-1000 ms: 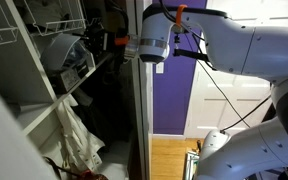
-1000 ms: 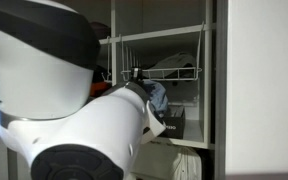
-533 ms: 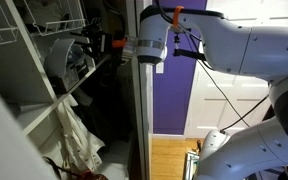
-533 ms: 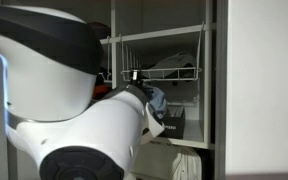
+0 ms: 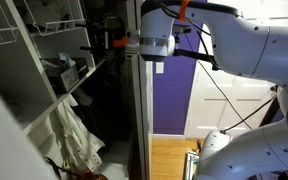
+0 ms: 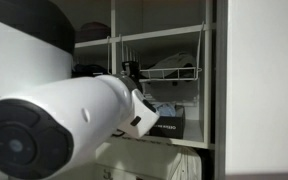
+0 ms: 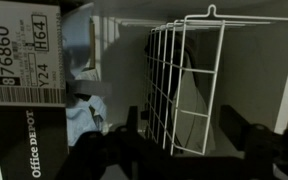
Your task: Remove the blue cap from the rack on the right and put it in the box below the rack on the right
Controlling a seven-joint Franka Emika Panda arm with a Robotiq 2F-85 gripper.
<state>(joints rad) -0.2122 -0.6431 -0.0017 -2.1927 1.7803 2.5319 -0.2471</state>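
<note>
The pale blue cap [image 7: 84, 110] lies low at the left of the wrist view, in the cardboard box [image 7: 24, 90] with its white label. In an exterior view the cap [image 6: 164, 108] rests in the dark-sided box [image 6: 170, 122], below the white wire rack [image 6: 174, 72]. My gripper [image 7: 194, 150] is open, its dark fingers [image 7: 132, 125] spread wide with nothing between them. The rack [image 7: 184, 80] stands just beyond them. In an exterior view the gripper [image 5: 92, 47] reaches into the shelf above the box [image 5: 68, 72].
A cream cloth bag [image 5: 74, 135] hangs below the shelf and also shows as a pale bag [image 6: 189, 165] in an exterior view. The closet's white post [image 5: 136, 110] stands close beside my wrist. My arm's white body [image 6: 54, 120] blocks much of one view.
My gripper has opened and let go of the cap. The cap has dropped from the jaws into the box, and the gripper has moved slightly at the same height.
</note>
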